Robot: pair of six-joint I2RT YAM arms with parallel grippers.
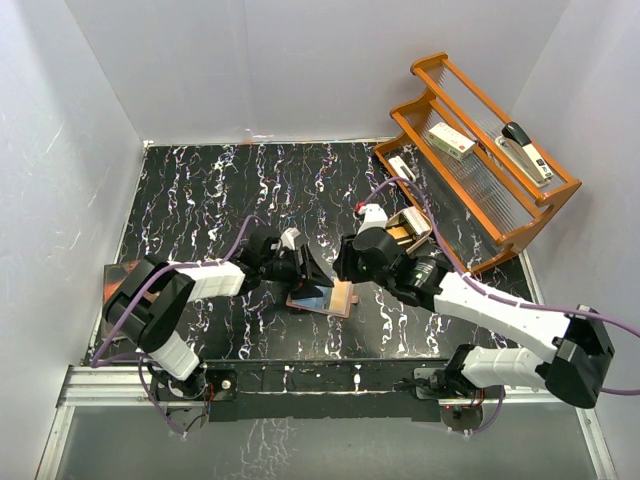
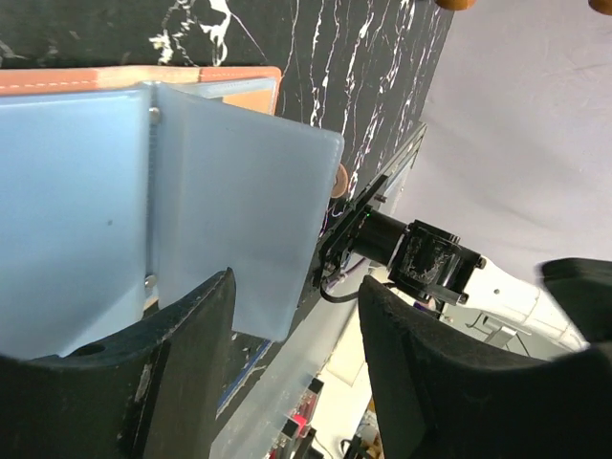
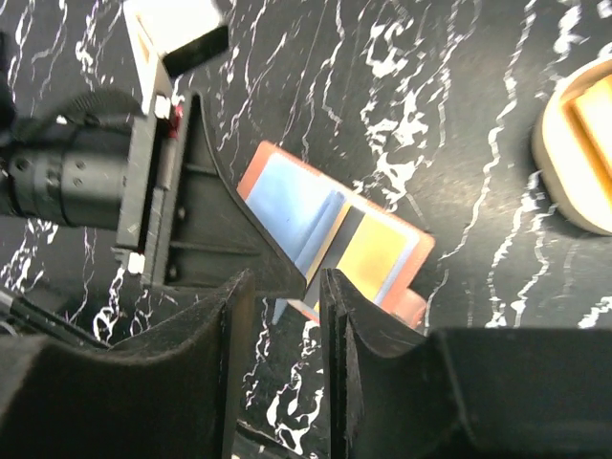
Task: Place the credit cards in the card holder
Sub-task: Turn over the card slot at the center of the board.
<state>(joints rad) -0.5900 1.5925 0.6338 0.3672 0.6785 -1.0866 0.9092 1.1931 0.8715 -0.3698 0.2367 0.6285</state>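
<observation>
The reddish-brown card holder (image 1: pixel 340 300) lies open on the black marble table between both grippers. In the right wrist view its left half holds the light blue-white card (image 3: pixel 287 196). Its right half holds the orange-gold card (image 3: pixel 378 251) under a clear pocket, and the snap tab (image 3: pixel 406 308) sticks out. My left gripper (image 1: pixel 312 272) is open, with its fingertips above the holder. In the left wrist view (image 2: pixel 296 354) a pale blue flap (image 2: pixel 239 201) stands up by its left finger. My right gripper (image 1: pixel 347 268) hovers narrowly open over the holder's far edge.
A tan oval wooden dish (image 1: pixel 405 228) sits just behind the right gripper and shows in the right wrist view (image 3: pixel 574 143). A wooden rack (image 1: pixel 480 190) at the back right holds a stapler (image 1: pixel 527 150) and a white box (image 1: pixel 452 141). A dark flat thing with orange (image 1: pixel 112 275) lies at the left edge.
</observation>
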